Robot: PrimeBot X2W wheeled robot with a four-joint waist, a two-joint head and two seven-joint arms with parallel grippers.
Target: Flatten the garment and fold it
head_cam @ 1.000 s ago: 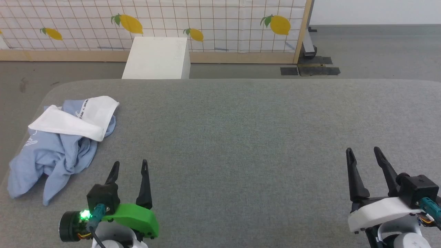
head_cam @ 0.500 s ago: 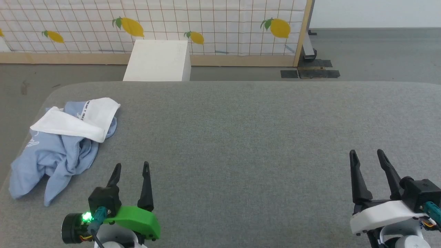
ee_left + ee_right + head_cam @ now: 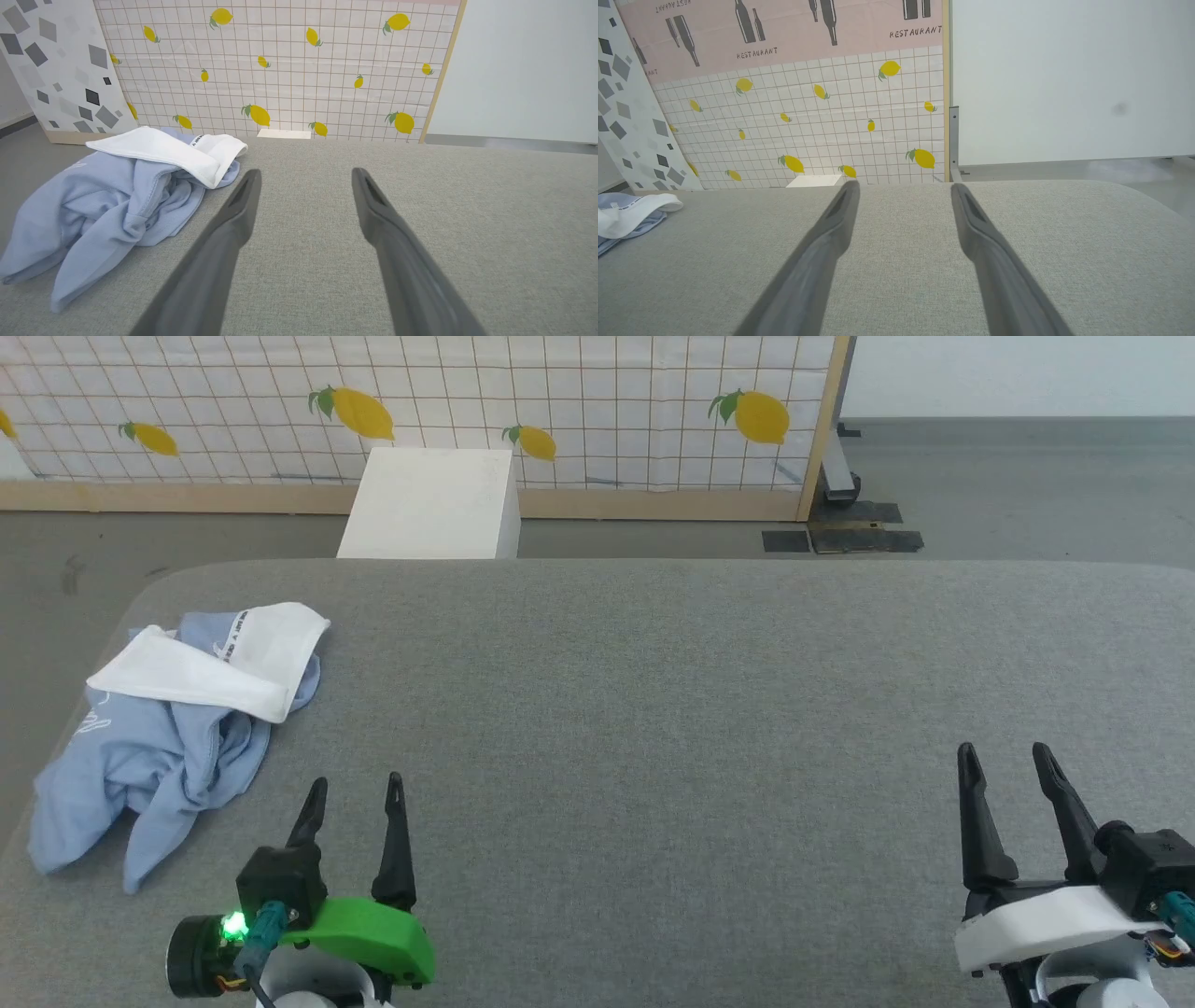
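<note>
- Light blue polo shirt (image 3: 159,737) lies crumpled at the tabletop (image 3: 653,709)'s left edge.
- Left tool (image 3: 357,782), jaws wide and empty, sits near the shirt's right side.
- Right tool (image 3: 1004,751), wide, empty, well apart; its wrist view adds a pink RESTAURANT panel (image 3: 784,32).

We see a wide grey fabric-covered table (image 3: 653,709) with rounded far corners, and just beyond its far edge a plain white box (image 3: 429,504) standing on the grey floor (image 3: 1027,485). Behind the box stands a white grid-patterned screen (image 3: 597,401) printed with yellow lemons, framed in pale wood, with black patches (image 3: 840,537) on the floor at its right foot. From the right wrist view we make out a pink band (image 3: 784,32) above the lemons with dark bottles and the word RESTAURANT, a speckled panel (image 3: 626,116) to one side and a bare white wall (image 3: 1064,79) to the other.
</note>
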